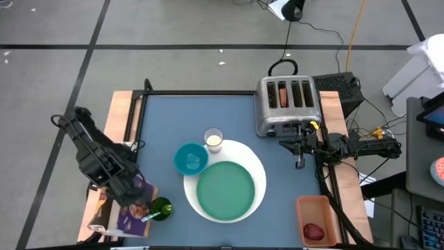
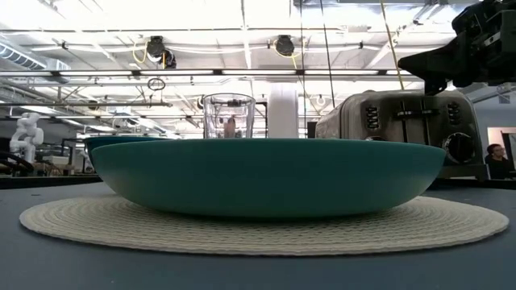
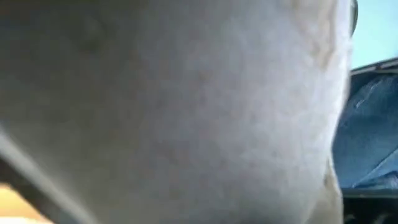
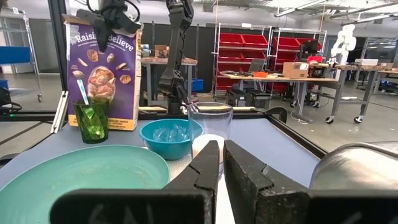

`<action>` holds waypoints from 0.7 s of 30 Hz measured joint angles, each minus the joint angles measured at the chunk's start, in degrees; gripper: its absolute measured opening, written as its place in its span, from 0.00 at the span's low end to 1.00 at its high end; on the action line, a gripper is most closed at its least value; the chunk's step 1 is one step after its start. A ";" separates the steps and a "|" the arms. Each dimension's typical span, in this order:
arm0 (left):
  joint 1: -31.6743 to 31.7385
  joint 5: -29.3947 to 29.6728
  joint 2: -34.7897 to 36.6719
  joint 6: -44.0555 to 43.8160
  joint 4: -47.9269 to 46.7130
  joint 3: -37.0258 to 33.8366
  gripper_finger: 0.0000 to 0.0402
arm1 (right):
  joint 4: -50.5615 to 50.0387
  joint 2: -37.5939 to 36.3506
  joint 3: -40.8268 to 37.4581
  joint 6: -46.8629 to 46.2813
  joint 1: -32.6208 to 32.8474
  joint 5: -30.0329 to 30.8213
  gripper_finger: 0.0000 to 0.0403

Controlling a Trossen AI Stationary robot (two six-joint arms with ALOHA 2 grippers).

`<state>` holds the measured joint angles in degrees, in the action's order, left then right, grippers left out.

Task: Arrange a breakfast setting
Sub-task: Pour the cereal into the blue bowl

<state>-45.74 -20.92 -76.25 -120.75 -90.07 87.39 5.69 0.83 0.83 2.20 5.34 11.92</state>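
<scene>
- Purple cereal box (image 4: 104,71) stands upright, long axis vertical, front facing the counter's middle, at the counter's (image 1: 166,118) left edge; left gripper (image 1: 128,191) on its top, fingers' state cannot be told.
- Green cup (image 1: 161,207) just beside the box; small teal bowl (image 1: 190,158) and glass of milk (image 1: 214,139) near the teal plate (image 1: 225,190).
- Right gripper (image 4: 221,163) beside the toaster (image 1: 287,104), fingers together.

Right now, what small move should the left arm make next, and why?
Probably lift the purple cereal box slightly: the left gripper is at its top, and the box stands at the table's left edge beside the green cup, apart from the teal plate.
</scene>
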 joint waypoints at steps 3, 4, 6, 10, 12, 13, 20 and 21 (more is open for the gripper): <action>0.00 0.03 1.06 0.00 -0.01 0.02 0.02 | 0.00 -0.01 0.01 0.00 -0.01 0.00 0.04; 0.02 0.01 1.42 -0.04 -0.01 0.02 0.02 | 0.00 -0.01 0.00 0.00 0.00 0.00 0.04; 0.01 0.01 2.25 -0.67 -0.03 0.02 0.02 | 0.00 0.02 0.01 0.00 -0.02 0.00 0.04; 0.00 -0.10 3.92 -1.92 -0.01 0.07 0.02 | 0.00 0.02 -0.01 0.00 -0.01 0.00 0.04; 0.00 -0.10 4.72 -2.47 -0.01 0.08 0.02 | 0.00 0.02 0.00 0.00 0.00 0.00 0.04; 0.00 -0.10 5.18 -2.85 0.00 0.07 0.02 | 0.00 0.01 0.02 0.00 0.00 0.00 0.04; 0.00 -0.14 8.84 -5.85 0.01 0.12 0.02 | 0.00 0.01 0.01 0.00 0.00 0.00 0.04; 0.01 -0.16 9.40 -6.40 0.01 0.13 0.02 | 0.02 0.00 0.02 0.00 -0.02 0.00 0.04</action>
<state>-45.72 -21.08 -66.86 -127.15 -90.06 87.53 5.71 0.82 0.84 2.20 5.33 11.92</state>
